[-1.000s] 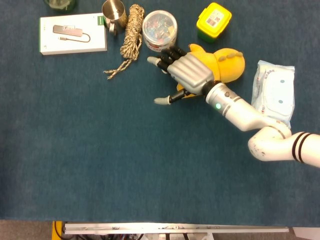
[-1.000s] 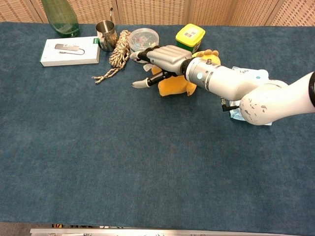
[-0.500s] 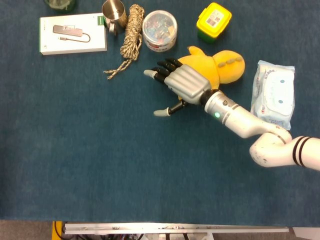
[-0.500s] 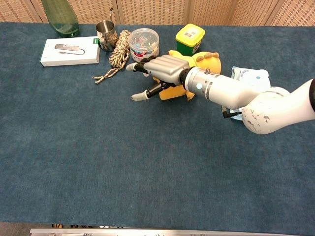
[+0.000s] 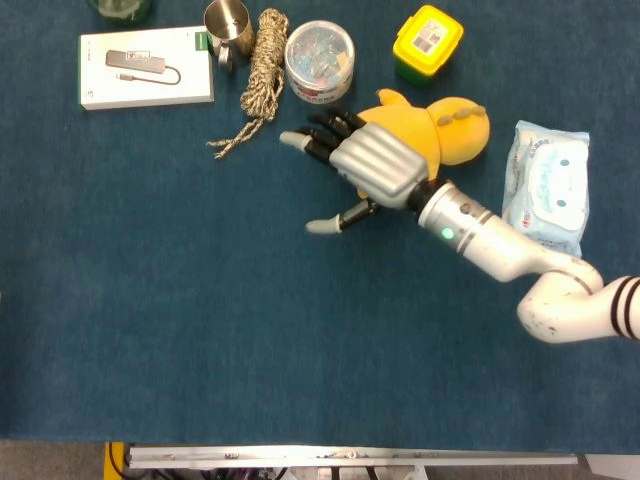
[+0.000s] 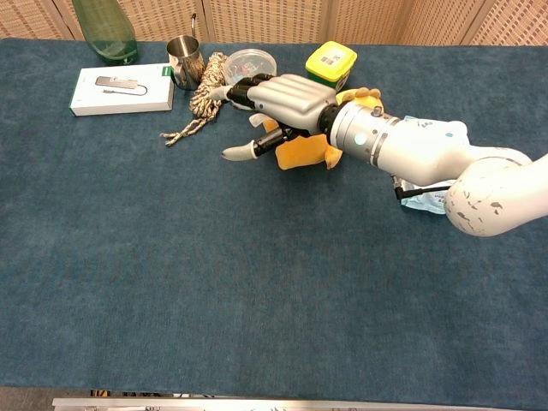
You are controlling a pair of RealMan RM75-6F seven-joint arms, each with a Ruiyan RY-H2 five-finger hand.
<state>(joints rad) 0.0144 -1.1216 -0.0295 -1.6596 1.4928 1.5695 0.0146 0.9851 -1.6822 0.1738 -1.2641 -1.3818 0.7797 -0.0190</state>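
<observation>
The right hand [image 5: 372,165] is being held spread and released above the table [image 5: 200,330], palm down, with nothing grasped; its fingers [image 5: 318,130] are being extended toward the left and far side, and the thumb [image 5: 330,222] is being stretched out to the left, apart from the rest. In the chest view the same hand [image 6: 282,98] is being seen over the left part of the yellow plush toy [image 6: 312,150], whose near edge is showing below the palm. Whether the palm is touching the toy cannot be told from either view.

The yellow plush toy [image 5: 440,130] is lying on the far right part of the table, just right of and partly under the hand. The fingertips are being pointed toward the coil of rope [image 5: 262,75], which is lying to the far left of the hand, its frayed end trailing nearer. A round clear container [image 5: 319,60] of small coloured items is standing just far of the fingers, and a yellow-lidded tub [image 5: 428,40] is standing far of the toy. A metal cup [image 5: 228,28] is standing beside the rope on its left, and a white flat box [image 5: 145,68] is lying further left. A green bottle [image 6: 104,30] is standing at the far left edge. A pack of wet wipes [image 5: 548,190] is lying to the right of the toy, beside the forearm.

The left hand is not being shown in either view.
</observation>
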